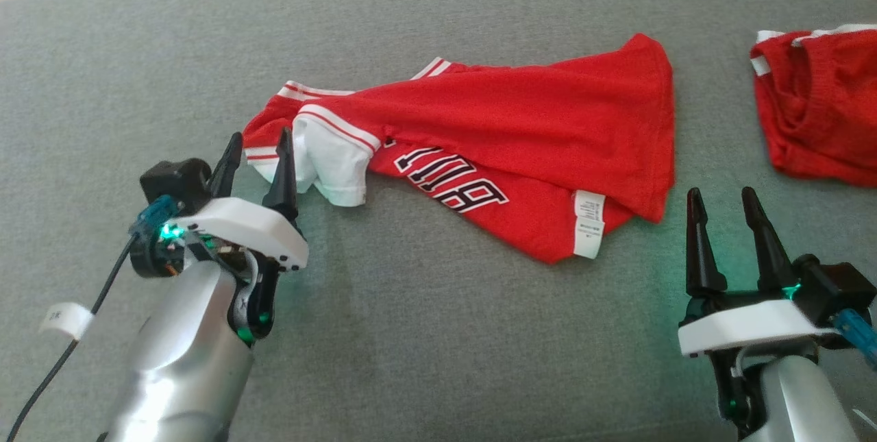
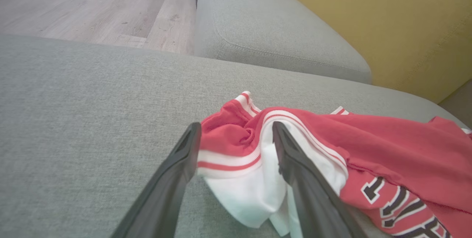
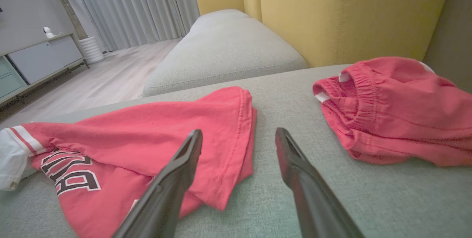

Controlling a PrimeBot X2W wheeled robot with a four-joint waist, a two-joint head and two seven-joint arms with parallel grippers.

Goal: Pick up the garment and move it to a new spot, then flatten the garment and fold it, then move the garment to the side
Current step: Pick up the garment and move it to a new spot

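Left fingers [image 2: 293, 168] apart astride white sleeve [image 2: 243, 186], right fingers [image 3: 291, 164] apart too — jersey [image 1: 521, 120] lengthwise left–right, hem [image 1: 662, 133] rightward

left end effector [image 1: 260, 149] spread apart, right end effector [image 1: 721, 197] spread apart

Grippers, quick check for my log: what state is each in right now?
Left gripper: open, straddling the white sleeve of the jersey.
Right gripper: open, holding nothing.
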